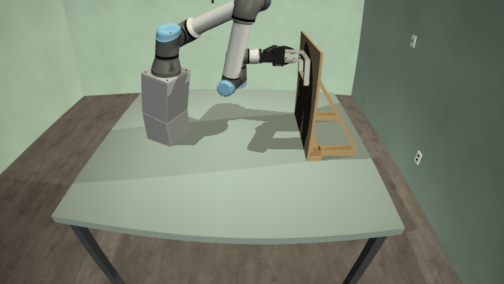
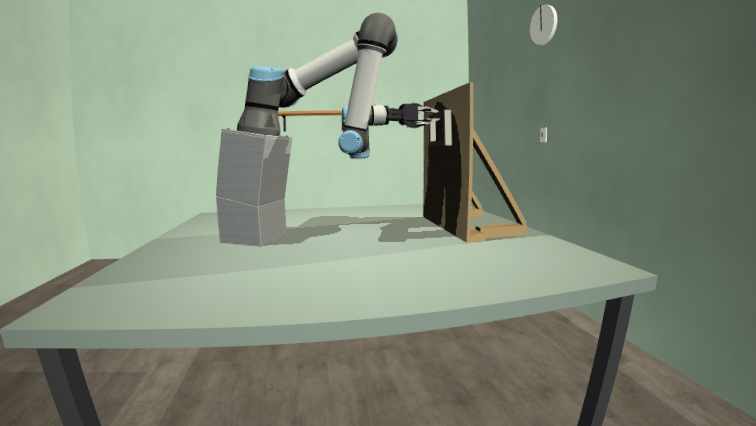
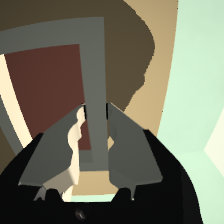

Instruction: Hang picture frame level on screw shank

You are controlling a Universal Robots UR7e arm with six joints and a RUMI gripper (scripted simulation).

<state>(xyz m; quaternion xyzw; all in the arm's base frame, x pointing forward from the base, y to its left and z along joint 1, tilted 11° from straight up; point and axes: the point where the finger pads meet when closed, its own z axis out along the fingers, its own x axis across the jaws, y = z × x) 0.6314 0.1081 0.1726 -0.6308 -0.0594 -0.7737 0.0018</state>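
The picture frame has a pale grey border, with dark red inside it in the wrist view. It is upright in front of the wooden board, near the board's top, and looks roughly level. My gripper points at the board and is shut on one bar of the frame, with a fingertip on each side of it. The screw and the back of the frame are hidden. I cannot tell whether the frame touches the screw or the board.
The board stands on the table, with a slanted wooden brace behind it. The arm's grey pedestal stands on the left. The arm's shadow darkens much of the board's front.
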